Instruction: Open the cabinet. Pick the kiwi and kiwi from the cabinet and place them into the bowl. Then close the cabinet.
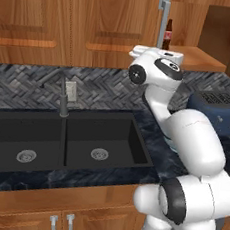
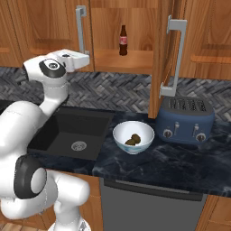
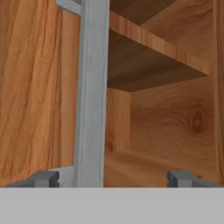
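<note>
Two kiwis [image 2: 133, 139] lie together in the bowl [image 2: 133, 136], which sits on the dark counter [image 2: 180, 164] just left of the blue toaster [image 2: 185, 119]. Above, the cabinet [image 2: 135, 31] stands open, a cola bottle [image 2: 122, 40] on its shelf. My gripper [image 3: 113, 178] is spread wide around the left door's silver handle [image 3: 90, 92], fingertips [image 3: 43, 178] not touching it.
</note>
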Robot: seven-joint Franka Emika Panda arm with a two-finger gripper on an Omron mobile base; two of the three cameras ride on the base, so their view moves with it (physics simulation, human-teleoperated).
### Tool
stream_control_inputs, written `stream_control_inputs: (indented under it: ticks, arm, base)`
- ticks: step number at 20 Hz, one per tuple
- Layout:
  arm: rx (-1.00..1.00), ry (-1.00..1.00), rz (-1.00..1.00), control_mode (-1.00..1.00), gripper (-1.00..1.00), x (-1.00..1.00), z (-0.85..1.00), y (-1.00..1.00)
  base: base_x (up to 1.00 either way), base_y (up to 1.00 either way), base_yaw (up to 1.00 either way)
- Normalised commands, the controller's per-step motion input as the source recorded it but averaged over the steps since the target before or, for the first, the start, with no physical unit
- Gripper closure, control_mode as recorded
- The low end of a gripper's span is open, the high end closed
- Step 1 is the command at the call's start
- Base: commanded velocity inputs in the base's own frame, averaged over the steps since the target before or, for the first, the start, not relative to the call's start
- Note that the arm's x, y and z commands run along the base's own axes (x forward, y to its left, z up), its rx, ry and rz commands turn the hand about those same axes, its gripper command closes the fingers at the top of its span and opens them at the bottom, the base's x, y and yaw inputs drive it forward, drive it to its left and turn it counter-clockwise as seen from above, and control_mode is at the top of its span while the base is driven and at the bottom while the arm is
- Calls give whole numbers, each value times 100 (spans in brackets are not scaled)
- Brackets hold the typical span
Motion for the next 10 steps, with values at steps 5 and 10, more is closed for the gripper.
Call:
stream_control_inputs:
  ticks: [5,10]
  arm:
    - [5,1,2,-100,-100,-80,9,26]
    - [30,10,-3,-100,-100,-100,74,-32]
  base:
    - [0,0,0]
    - [0,0,0]
